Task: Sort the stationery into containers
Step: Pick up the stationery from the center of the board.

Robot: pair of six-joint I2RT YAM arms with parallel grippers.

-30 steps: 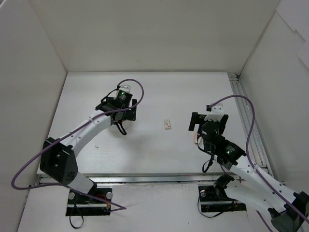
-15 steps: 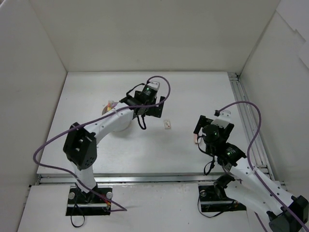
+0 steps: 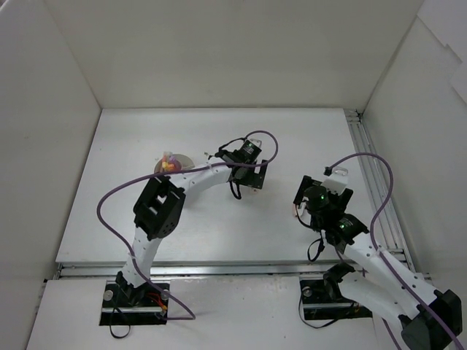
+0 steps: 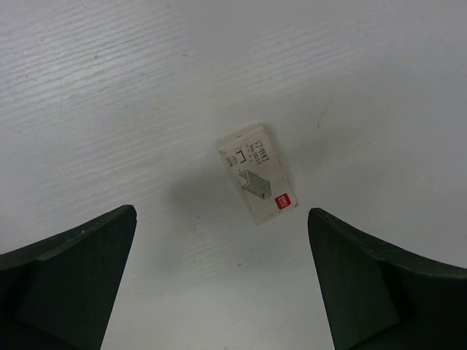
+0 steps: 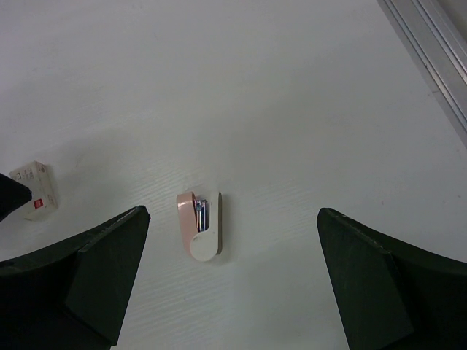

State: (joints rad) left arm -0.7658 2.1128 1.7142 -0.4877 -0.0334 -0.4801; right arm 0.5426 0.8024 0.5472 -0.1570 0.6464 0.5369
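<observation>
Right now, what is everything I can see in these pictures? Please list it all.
cup: one, white, back left of the table, beside the left arm
bright bits: count unclear, pink and yellow, standing in the cup
small box: one, white with a red mark, flat at mid-table
mini stapler: one, pink and white, flat on the table, right of the box
table: one, white
left gripper: one, black, open above the small box
right gripper: one, black, open above the mini stapler
</observation>
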